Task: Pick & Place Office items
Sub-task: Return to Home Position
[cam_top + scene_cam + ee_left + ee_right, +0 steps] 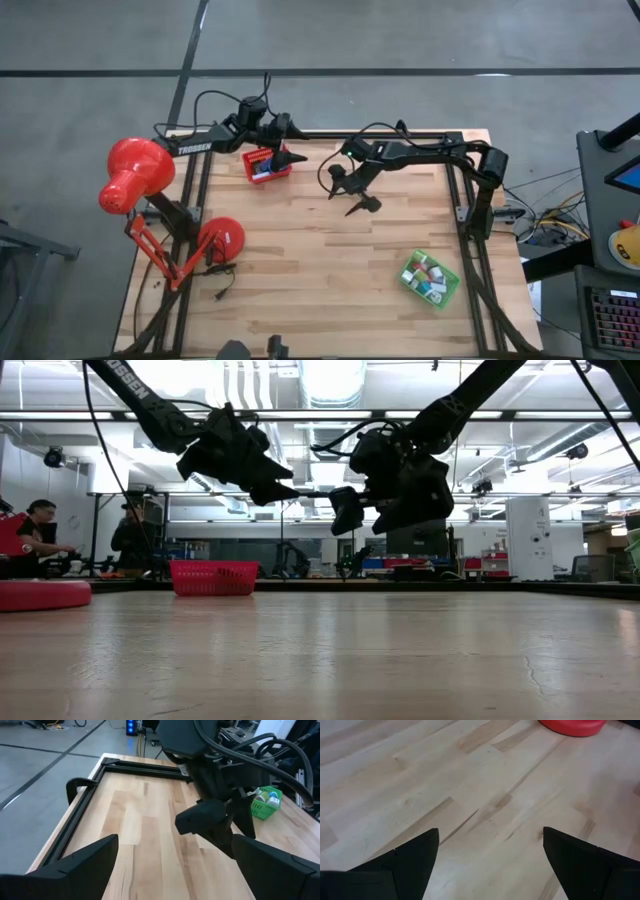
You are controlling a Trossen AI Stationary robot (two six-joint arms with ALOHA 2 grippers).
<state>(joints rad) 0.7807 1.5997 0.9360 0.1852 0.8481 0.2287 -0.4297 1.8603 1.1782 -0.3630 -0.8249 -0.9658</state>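
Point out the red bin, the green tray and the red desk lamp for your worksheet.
red bin (212, 578): low view, on its front wall.
green tray (262, 809): left wrist view, on its near side wall.
red desk lamp (135, 170): high view, on the lamp head.

Office items in two groups, each inside tray; first group (430, 274): small white, pink, teal and green pieces packed close together in green tray (408, 274), tray askew to table edges, near corner on right side; second group (264, 170): dark blue pieces with some white, in red tray (250, 158) at opposite table edge, left of centre; single shapes too small to tell.
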